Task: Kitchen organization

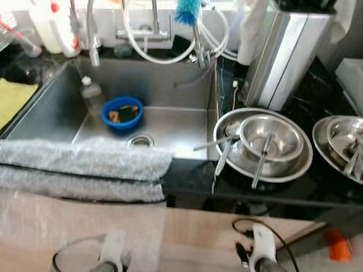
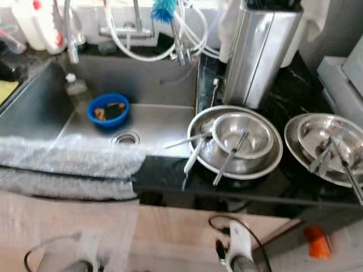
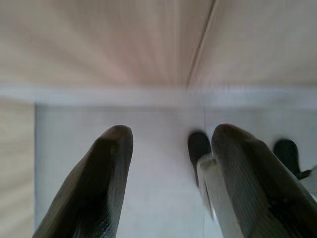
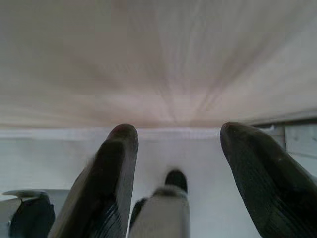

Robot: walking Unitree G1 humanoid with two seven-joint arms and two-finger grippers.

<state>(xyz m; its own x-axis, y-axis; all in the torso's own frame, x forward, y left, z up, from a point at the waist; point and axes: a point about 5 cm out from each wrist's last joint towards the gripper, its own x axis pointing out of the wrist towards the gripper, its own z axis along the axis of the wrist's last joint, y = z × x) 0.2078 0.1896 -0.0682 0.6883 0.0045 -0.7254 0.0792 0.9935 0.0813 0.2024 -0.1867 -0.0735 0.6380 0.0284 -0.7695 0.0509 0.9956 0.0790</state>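
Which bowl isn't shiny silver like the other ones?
The blue bowl, sitting in the sink by the drain. The other bowls, the nested steel bowls and the second steel stack, are silver and sit on the black counter.

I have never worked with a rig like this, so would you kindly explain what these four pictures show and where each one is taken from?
This is a walking humanoid robot standing at a kitchen counter. The two wide pictures come from a stereo camera on its head, looking down. They show a steel sink with a blue bowl in it, clear bubble wrap draped over the sink's front edge, and stacked steel bowls with utensils on the dark counter to the robot's right, with a second steel stack further right.

The other two pictures come from cameras on its wrists, looking along the black fingers. The left gripper and right gripper both hang low in front of the wooden cabinet, open and holding nothing.
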